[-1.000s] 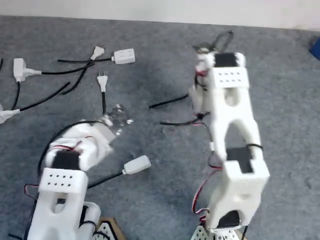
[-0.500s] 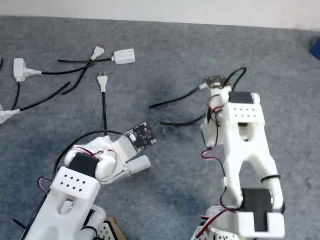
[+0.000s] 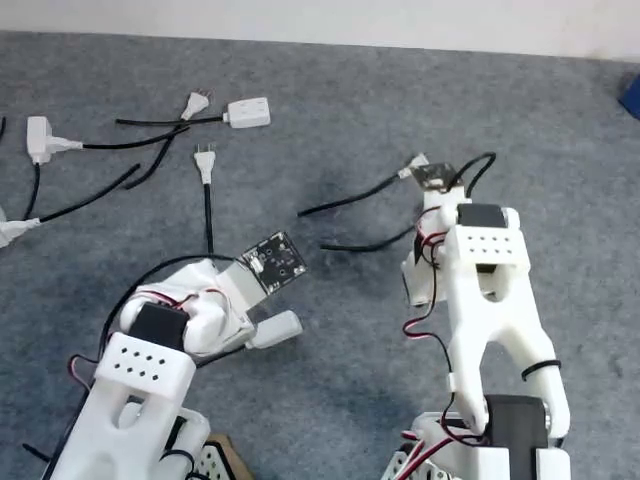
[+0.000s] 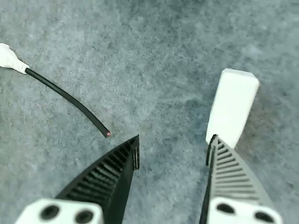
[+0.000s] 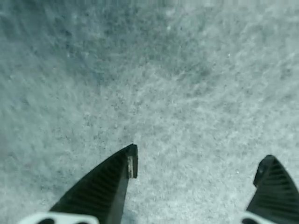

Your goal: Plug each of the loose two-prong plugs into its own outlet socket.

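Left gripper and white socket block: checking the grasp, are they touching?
Cannot tell. Left wrist view: the left gripper's fingertip overlaps the white socket block's end; no gap or contact is plain.

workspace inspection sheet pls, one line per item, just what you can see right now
Surface: grey carpet.
Job's things: loose plug lying unplugged; white socket by a fingertip of the left gripper; second socket with another plug near it, not inserted.
Clutter: nothing seen.
Grippers: left gripper open; right gripper open over carpet.
Cables: black cables loose on the carpet.
Surroundings: pale strip along the far edge; blue object at a corner.
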